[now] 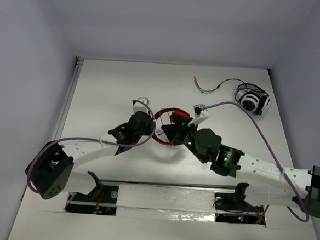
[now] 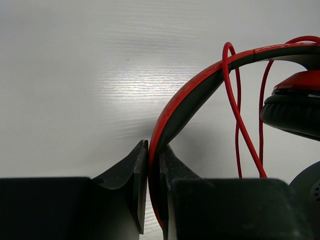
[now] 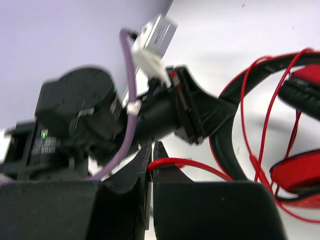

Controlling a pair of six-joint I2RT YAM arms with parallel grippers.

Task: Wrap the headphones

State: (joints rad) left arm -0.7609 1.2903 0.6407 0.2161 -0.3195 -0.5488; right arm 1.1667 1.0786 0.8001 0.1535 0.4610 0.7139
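Red headphones [image 1: 175, 119] lie between the two arms, their headband [image 2: 200, 90] clamped edge-on in the left gripper [image 2: 153, 152]. The right gripper [image 3: 151, 150] is pinched tight on the thin red cable [image 3: 190, 163].

White table [image 1: 113, 84] stretches out flat, faint wood grain catching a bright patch of light; pale grey walls [image 1: 172, 22] box it in on three sides.

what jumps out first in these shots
The red headphones at mid-table, held from both sides: the left gripper is shut on the headband, and the right gripper pinches the red cable. A white headset lies apart at the far right.
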